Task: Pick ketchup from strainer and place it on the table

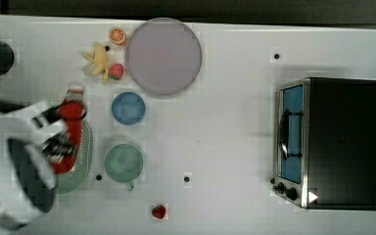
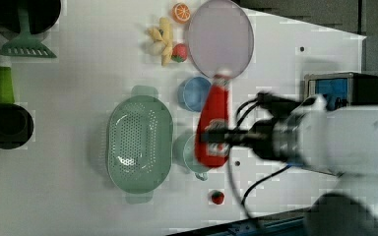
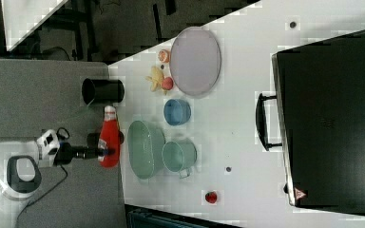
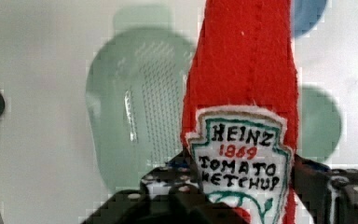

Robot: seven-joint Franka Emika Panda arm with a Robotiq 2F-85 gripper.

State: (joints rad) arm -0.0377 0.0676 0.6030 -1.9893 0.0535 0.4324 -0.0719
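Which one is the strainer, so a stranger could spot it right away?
On the white table, look beside the blue cup and the green cup. The strainer is the pale green oval basket there, larger than both cups, with a bottom full of small holes.

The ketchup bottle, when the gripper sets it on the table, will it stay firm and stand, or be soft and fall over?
The ketchup bottle looks like stitched felt with a hand-lettered label, so probably soft and light, giving under the gripper. Its tall, narrow shape suggests it may tip if stood upright on the table; being soft, it seems unlikely to roll far or break.
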